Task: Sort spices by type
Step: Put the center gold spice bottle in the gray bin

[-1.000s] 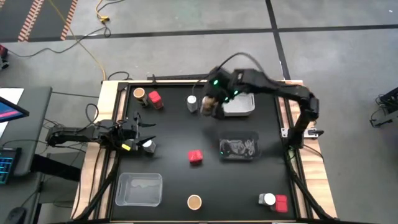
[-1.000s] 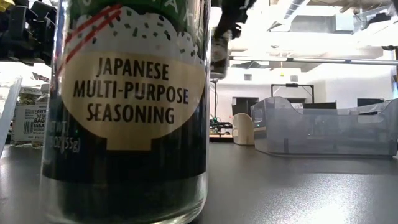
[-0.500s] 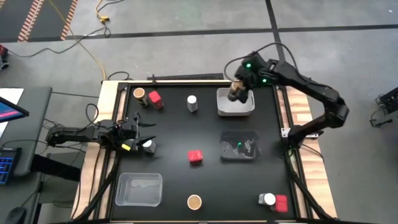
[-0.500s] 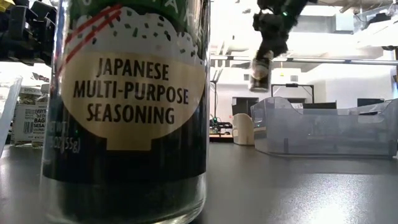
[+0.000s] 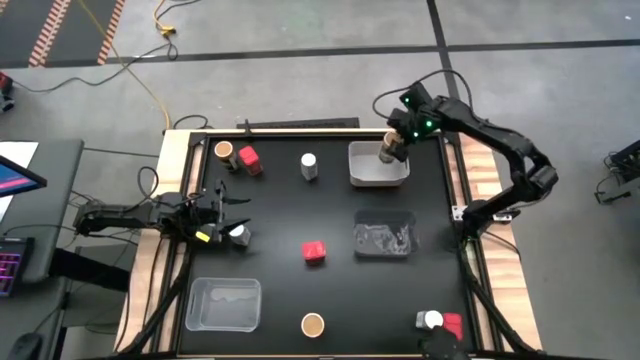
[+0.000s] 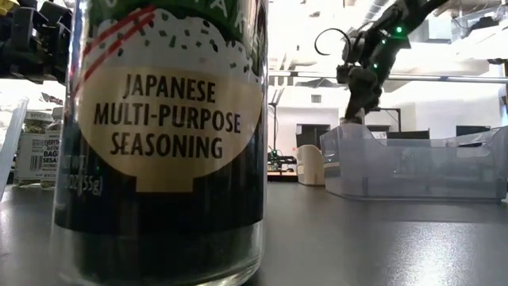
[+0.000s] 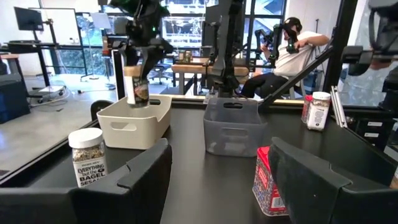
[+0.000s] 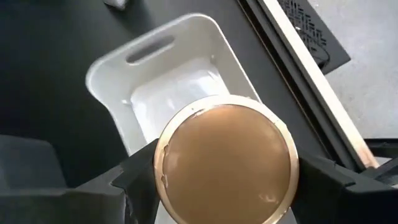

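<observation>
My right gripper [image 5: 392, 150] is shut on a brown cork-topped jar [image 7: 136, 87], which hangs over the white tray [image 5: 378, 168] at the far right. The jar's cork top [image 8: 227, 163] fills the lower middle of the right wrist view. The other spices stand on the table. At the far left are a cork-topped jar [image 5: 224, 150] and a red box [image 5: 249, 160]. A white-lidded jar [image 5: 310, 165] and a red box [image 5: 314, 252] stand mid-table. Along the near edge are a cork-topped jar [image 5: 312, 324], a white-lidded jar [image 5: 432, 321] and a red box [image 5: 452, 326]. My left gripper [image 7: 217, 168] waits open at the left. My right gripper pinches the jar between its two fingers [image 8: 134, 180] at opposite sides of the jar's upper end [image 7: 133, 70], by the cork top. The fingers slant down from above. The jar hangs upright, lifted clear, its bottom about level with the white tray's rim [image 7: 152, 104].
A clear tray [image 5: 385, 235] lies just nearer than the white one, and another clear tray [image 5: 224, 303] sits at the near left. Wooden rails [image 5: 468, 180] border the black table. In the low view the near jar [image 6: 171, 135] blocks the left half.
My right gripper has carried the cork-topped jar from beside the far white-lidded jar toward the table's right edge. It has come over the white tray, sinking as it went and rolling a little. The jar has stayed upright and clear of the table.
</observation>
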